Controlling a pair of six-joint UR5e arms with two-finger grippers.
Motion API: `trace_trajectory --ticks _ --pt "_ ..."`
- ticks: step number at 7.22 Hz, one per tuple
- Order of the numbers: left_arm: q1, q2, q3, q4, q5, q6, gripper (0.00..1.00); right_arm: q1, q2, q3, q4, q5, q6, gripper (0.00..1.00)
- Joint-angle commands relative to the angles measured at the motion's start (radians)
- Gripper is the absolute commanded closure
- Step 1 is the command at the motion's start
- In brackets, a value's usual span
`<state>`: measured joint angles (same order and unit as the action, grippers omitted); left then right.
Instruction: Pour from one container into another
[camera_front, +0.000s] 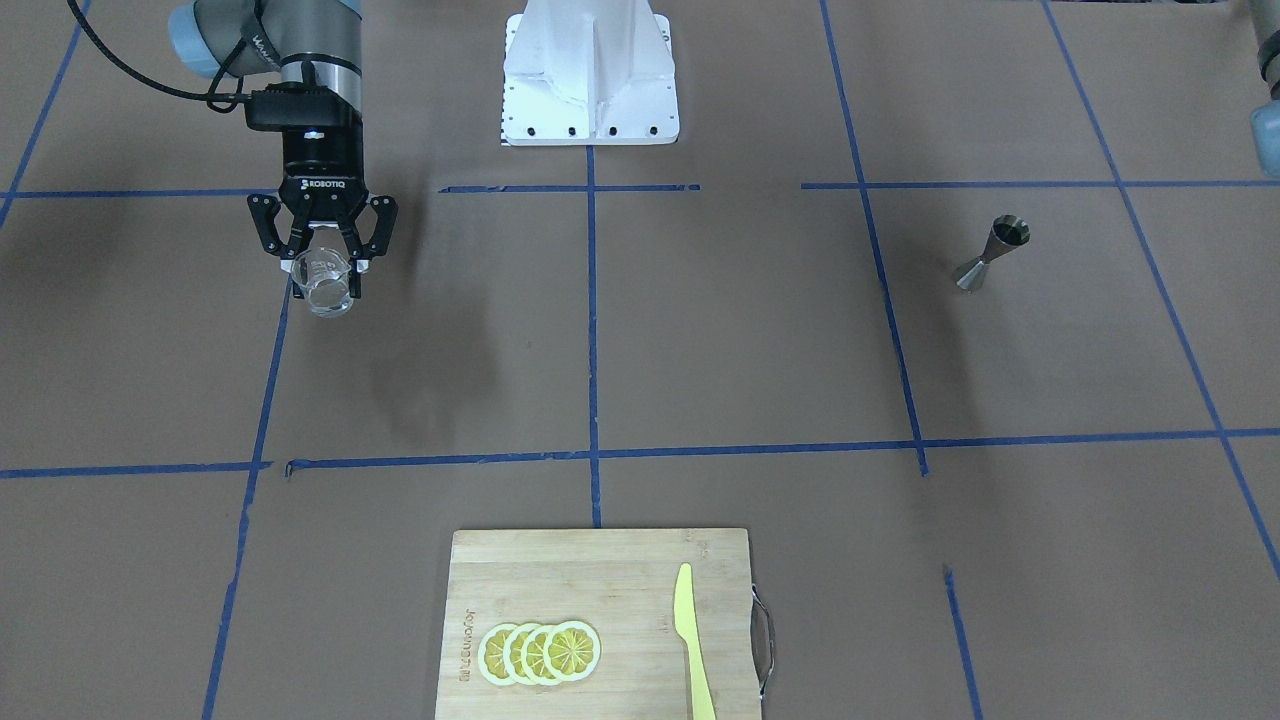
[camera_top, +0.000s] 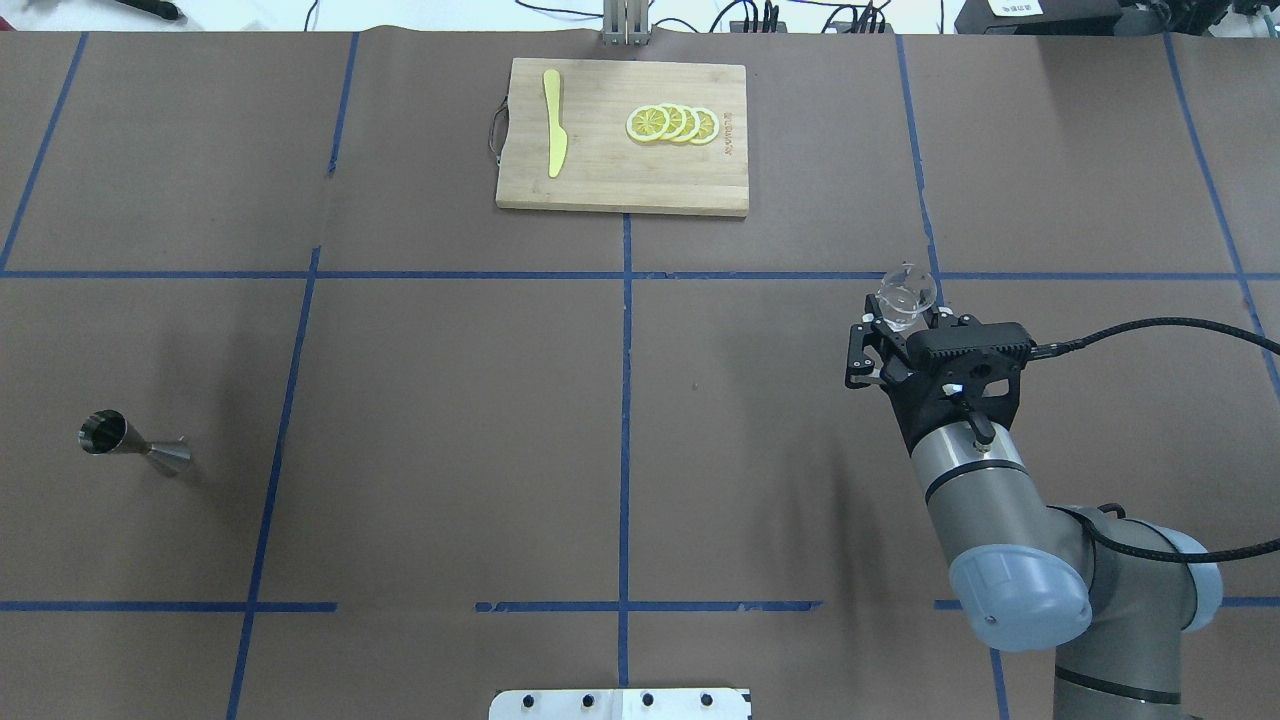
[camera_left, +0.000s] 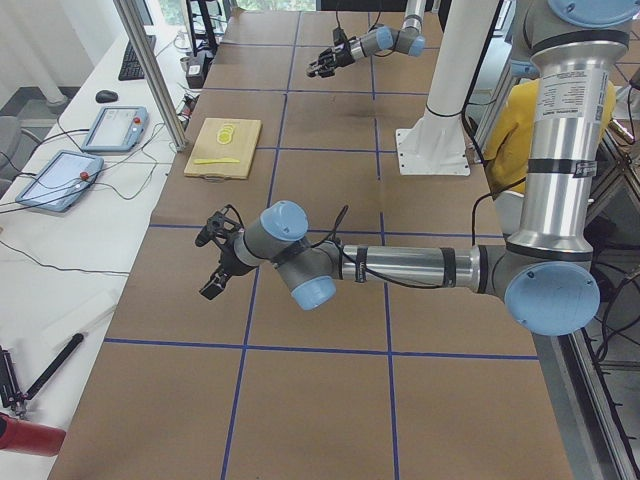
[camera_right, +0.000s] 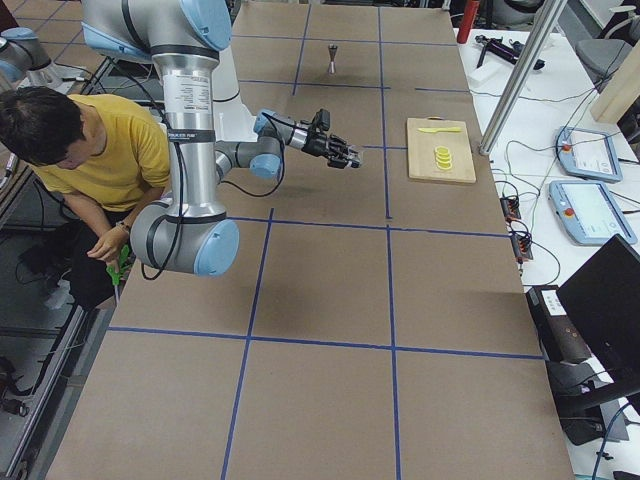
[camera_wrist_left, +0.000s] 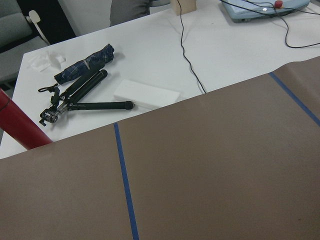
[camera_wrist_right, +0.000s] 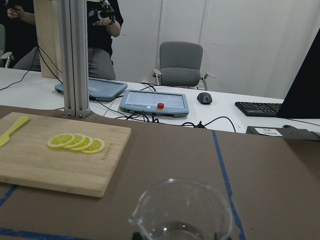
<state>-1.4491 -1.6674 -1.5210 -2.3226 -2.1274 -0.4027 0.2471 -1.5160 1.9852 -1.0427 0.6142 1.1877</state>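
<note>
You're seeing the small clear glass cup (camera_front: 322, 283) hanging upright above the desk (camera_front: 700, 350), the right claw (camera_front: 325, 275) pinching it by its sides; the silvery hourglass jigger (camera_front: 993, 254) is standing upright on the desk, well apart

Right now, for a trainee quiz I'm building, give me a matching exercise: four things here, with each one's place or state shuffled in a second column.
Things:
1 glass cup
2 jigger
3 lemon slices
4 yellow knife

Places or states:
A lying near the handle of the cutting board
B held in the right tool
C standing upright, far from the rest
D overlapping in a row

Pairs: 1-B, 2-C, 3-D, 4-A
</note>
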Motion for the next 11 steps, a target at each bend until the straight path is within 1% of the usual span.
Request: trace_trajectory --ticks 1,2,3,4,5,6,7,8,11 --pt "-0.072 -0.048 -0.014 0.252 -0.129 0.116 0.0 0.0 -0.116 -0.055 0.156 -0.004 0.052 1.0" --pt "-0.103 -0.046 -0.027 0.36 -0.182 0.195 0.0 -0.002 -0.124 -0.151 0.306 -0.007 0.05 1.0" --pt "-0.118 -0.043 -0.037 0.447 -0.193 0.305 0.0 -0.002 -0.127 -0.217 0.385 -0.023 0.05 1.0" --pt "-0.12 -0.038 -0.059 0.541 -0.194 0.342 0.0 -0.005 -0.127 -0.236 0.403 -0.033 0.05 1.0" --pt "-0.126 -0.01 -0.136 0.653 -0.194 0.36 0.0 -0.006 -0.131 -0.246 0.403 -0.034 0.052 1.0" --pt "-0.129 0.089 -0.23 0.686 -0.187 0.375 0.0 -0.015 -0.133 -0.265 0.405 -0.043 0.053 1.0" --pt "-0.131 0.165 -0.263 0.63 -0.195 0.401 0.0 -0.035 -0.135 -0.272 0.411 -0.051 0.072 1.0" --pt "-0.131 0.167 -0.266 0.621 -0.195 0.398 0.0 -0.049 -0.141 -0.288 0.412 -0.072 0.119 1.0" --pt "-0.131 0.167 -0.269 0.618 -0.197 0.397 0.0 -0.103 -0.158 -0.292 0.411 -0.077 0.176 1.0"
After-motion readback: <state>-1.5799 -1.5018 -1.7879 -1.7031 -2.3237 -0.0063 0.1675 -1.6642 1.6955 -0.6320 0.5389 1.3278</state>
